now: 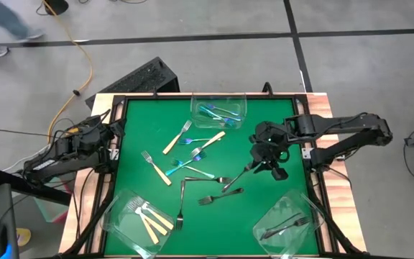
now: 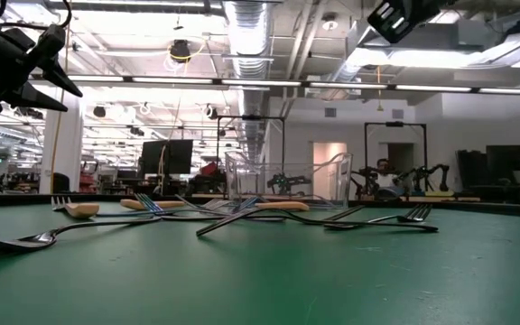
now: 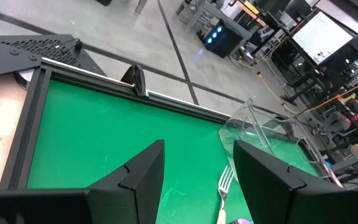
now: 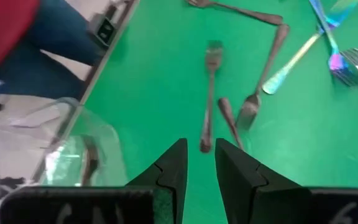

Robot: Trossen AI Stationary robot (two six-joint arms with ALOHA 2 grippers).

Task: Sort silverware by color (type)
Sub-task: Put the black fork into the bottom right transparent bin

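Right claw (image 4: 199, 163) narrowly parted, empty, hovered well above dark grey fork (image 4: 209, 93), green table (image 1: 142, 129), open workshop beyond.

Lighting: bright, even overhead; ceiling strip lights (image 2: 242, 23) glare in low view. Right wrist view blurred. Shadows faint.

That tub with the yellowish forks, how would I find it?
Look at the green table from above and go to its corner nearest the left arm's side, away from the blue-fork tub. The clear tub there alone holds cream-handled forks.
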